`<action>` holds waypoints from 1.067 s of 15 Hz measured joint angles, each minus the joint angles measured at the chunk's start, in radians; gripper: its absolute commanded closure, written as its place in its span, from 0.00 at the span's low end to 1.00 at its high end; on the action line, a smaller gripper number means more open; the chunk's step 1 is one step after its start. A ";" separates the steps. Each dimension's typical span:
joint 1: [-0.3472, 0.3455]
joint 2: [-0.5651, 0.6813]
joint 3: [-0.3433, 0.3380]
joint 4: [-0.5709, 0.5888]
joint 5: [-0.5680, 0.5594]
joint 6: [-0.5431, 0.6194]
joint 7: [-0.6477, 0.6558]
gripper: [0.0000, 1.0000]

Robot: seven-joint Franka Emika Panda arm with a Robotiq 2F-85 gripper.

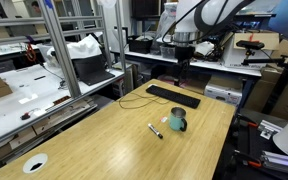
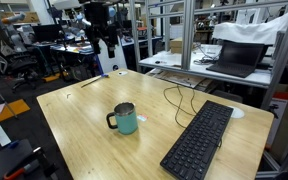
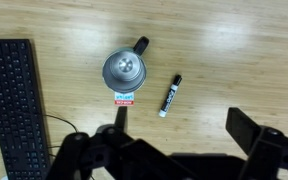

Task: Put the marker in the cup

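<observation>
Jaws stand wide and empty, high above the surface [image 3: 234, 40], likely to survey before descending. Beneath them the marker [image 3: 171, 95] lies flat just beside the upright cup [image 3: 124, 70], not yet grasped.

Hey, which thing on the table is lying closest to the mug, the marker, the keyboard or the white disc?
The marker: it lies just beside the teal mug, not touching. The keyboard sits farther off, the white disc farthest.
</observation>
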 measured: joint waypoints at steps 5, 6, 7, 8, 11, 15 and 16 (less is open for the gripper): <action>0.000 0.000 0.000 0.000 0.000 0.000 -0.003 0.00; 0.001 0.005 0.001 0.000 0.001 0.000 -0.001 0.00; 0.002 0.016 0.003 -0.001 0.003 0.001 0.007 0.00; 0.004 0.035 0.005 0.000 0.007 0.011 0.021 0.00; 0.016 0.119 0.013 0.012 0.049 0.086 0.070 0.00; 0.045 0.231 0.019 0.061 0.067 0.183 0.203 0.00; 0.053 0.257 0.019 0.076 0.067 0.199 0.237 0.00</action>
